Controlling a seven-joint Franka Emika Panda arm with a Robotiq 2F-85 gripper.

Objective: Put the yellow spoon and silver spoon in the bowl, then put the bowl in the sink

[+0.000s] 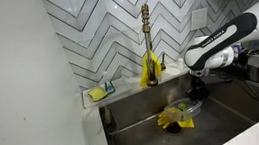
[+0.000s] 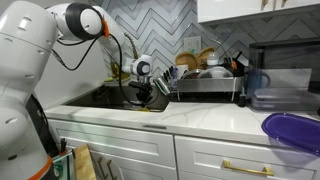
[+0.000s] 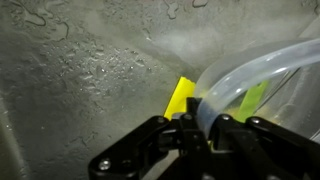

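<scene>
Bowl rim pinched by gripper low in sink.

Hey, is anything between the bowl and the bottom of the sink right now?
Yes, something yellow. The hand grips the clear bowl by its rim, already low inside the sink, with bare wet floor beside it. Whether the yellow spoon lies in or under the bowl is unclear.
</scene>
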